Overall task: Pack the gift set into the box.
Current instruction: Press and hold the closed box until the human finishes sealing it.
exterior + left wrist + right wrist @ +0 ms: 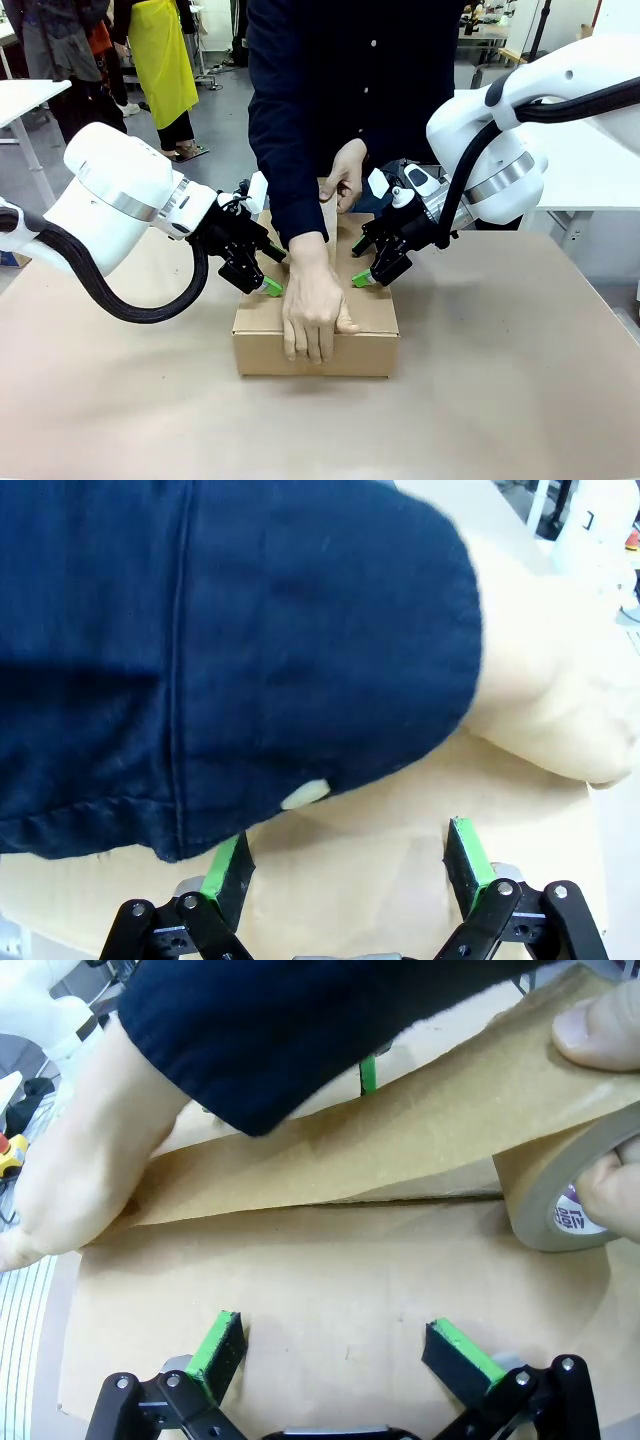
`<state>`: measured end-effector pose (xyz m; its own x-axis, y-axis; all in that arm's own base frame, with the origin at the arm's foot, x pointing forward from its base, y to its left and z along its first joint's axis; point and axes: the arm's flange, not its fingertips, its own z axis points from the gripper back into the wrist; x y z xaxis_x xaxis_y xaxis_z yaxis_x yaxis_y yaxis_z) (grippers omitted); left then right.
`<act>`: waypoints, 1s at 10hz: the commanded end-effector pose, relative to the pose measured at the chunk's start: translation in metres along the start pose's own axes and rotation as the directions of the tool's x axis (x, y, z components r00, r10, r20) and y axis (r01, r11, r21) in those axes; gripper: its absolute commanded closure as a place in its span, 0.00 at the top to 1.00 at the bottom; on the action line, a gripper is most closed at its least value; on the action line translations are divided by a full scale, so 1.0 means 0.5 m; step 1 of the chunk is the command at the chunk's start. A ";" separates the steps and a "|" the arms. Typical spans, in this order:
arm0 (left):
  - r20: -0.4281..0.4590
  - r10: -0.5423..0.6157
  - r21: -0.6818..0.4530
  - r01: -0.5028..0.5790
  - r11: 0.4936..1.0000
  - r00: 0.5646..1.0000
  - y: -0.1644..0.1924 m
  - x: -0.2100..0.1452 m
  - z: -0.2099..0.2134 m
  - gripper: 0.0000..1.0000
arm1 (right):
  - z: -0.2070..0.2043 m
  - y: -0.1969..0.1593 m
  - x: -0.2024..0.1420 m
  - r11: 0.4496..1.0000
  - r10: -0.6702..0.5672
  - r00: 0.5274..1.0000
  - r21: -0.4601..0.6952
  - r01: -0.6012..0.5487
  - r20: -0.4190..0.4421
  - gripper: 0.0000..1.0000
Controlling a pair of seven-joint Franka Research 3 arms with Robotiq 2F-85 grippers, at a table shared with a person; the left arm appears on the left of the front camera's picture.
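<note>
A person in a dark blue long-sleeved top stands at the far edge of the desk and leans over the box, a plain brown cardboard carton that sits near the middle of the desk with its top flaps folded shut. One of the person's hands lies flat on the box's top, fingers curling over the near edge. The person's other hand is at the box's far edge; in the right wrist view it holds a roll of brown tape, with a strip of tape drawn along the seam between the flaps. The left gripper reaches in from the left and hovers over the box's left edge, its jaws spread wide and empty, one green pad low near the cardboard. The right gripper reaches in from the right, tilted down toward the box's right part, jaws likewise spread and holding nothing. In the left wrist view, the dark sleeve fills most of the space just ahead of the fingers, so room there is tight. The near half of the desk and both its side edges lie bare and tan.
</note>
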<state>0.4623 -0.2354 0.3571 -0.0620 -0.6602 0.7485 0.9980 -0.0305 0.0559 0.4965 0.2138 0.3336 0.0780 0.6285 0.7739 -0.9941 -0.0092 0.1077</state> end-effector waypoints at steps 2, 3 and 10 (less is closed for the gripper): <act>-0.003 -0.018 -0.003 0.018 1.000 1.000 -0.003 -0.004 -0.003 1.00 | -0.006 -0.001 -0.008 1.000 -0.012 1.000 0.003 0.012 0.003 1.00; -0.003 -0.018 -0.003 0.018 1.000 1.000 -0.003 -0.004 -0.003 1.00 | -0.006 -0.001 -0.008 1.000 -0.012 1.000 0.003 0.012 0.003 1.00; -0.003 -0.018 -0.003 0.018 1.000 1.000 -0.003 -0.004 -0.003 1.00 | -0.006 -0.001 -0.008 1.000 -0.012 1.000 0.003 0.012 0.003 1.00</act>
<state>0.4623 -0.2354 0.3562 -0.0608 -0.6605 0.7483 0.9981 -0.0305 0.0541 0.4965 0.2136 0.3333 0.0788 0.6286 0.7738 -0.9941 -0.0088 0.1084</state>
